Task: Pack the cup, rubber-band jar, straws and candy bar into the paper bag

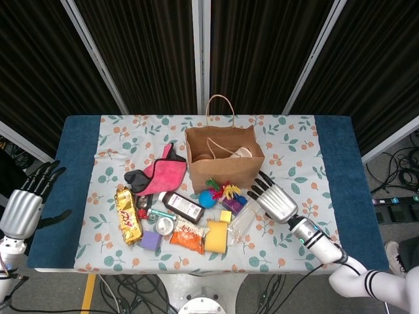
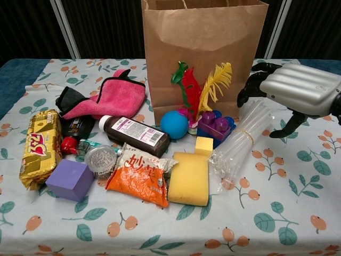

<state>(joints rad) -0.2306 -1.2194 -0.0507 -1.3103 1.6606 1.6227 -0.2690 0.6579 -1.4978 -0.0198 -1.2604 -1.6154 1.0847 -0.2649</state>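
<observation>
In the head view the right hand point(image 1: 275, 201) hovers, fingers spread and empty, over the far end of the straw bundle point(image 1: 243, 220) right of the paper bag point(image 1: 224, 159), while the left hand point(image 1: 22, 210) idles spread; the chest view suggests closing around the straws point(image 2: 240, 141) comes next.

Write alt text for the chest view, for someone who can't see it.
The right hand, fingers spread, hovers over the straws beside an upright paper bag. Scattered in front on a floral tablecloth: pink cloth, brown bottle, candy bar, purple cube, yellow sponge.
</observation>
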